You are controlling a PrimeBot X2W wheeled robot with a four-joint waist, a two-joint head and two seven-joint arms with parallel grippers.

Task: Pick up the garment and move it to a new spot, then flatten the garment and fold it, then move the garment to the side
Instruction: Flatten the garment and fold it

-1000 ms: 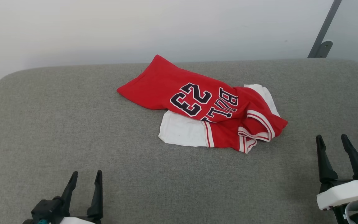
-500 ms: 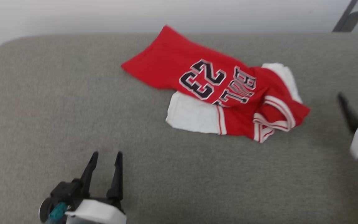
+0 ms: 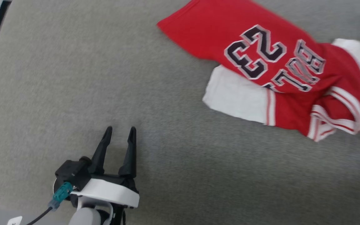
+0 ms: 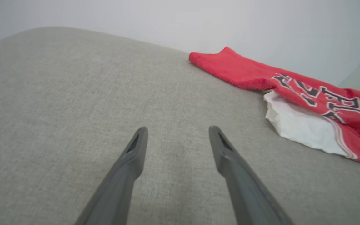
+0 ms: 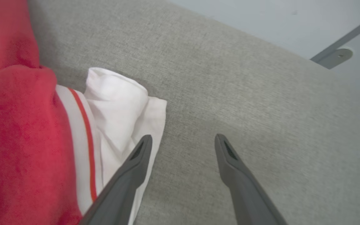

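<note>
Loosely crumpled, the red jersey [image 3: 261, 37] lay on the grey fabric-covered tabletop [image 3: 73, 78], toward the upper right of the head view, with its black-and-white "23" [image 3: 255, 51] and block lettering facing up and reading upside down from the robot's side. One white sleeve [image 3: 236, 97] stuck out flat from under the red body on the near side, a second white sleeve [image 3: 355, 51] showed behind it at the far right, and the white-striped neckline [image 3: 333, 122] was bunched at the near right corner. In the right wrist view the right end effector [image 5: 183, 137] had its two dark fingers spread apart and holding nothing, one finger lying across the edge of a puffed white sleeve [image 5: 117, 97] in the picture, though whether it touched the cloth could not be told. The left end effector [image 3: 120, 129] was well apart from the jersey at the lower left, over bare tabletop, its fingers likewise parted and empty [image 4: 177, 129], a teal connector [image 3: 61, 192] at its wrist. A pale wall [image 4: 167, 18] rose beyond the far edge of the tabletop.
</note>
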